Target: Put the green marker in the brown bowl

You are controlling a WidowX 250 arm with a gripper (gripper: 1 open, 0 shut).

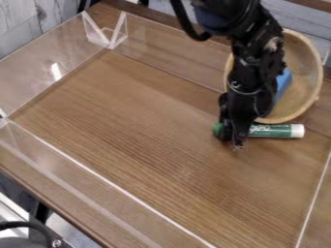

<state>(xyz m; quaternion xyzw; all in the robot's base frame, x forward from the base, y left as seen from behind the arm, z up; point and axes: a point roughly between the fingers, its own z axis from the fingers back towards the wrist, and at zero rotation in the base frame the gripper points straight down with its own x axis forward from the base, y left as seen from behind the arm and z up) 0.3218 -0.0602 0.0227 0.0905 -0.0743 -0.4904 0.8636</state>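
Observation:
The green marker (274, 130) lies flat on the wooden table at the right, its white barrel pointing right and its green cap to the left. My gripper (234, 136) points steeply down over the cap end, its dark fingers shut on the green marker there. The marker still rests on the table. The brown bowl (309, 95) stands just behind the marker at the right edge, partly hidden by my arm.
A blue foam block (280, 85) sits inside the bowl. Clear acrylic walls (52, 70) ring the table, with a clear folded stand (104, 35) at the back left. Wooden tabletop (130, 126) stretches left of the gripper.

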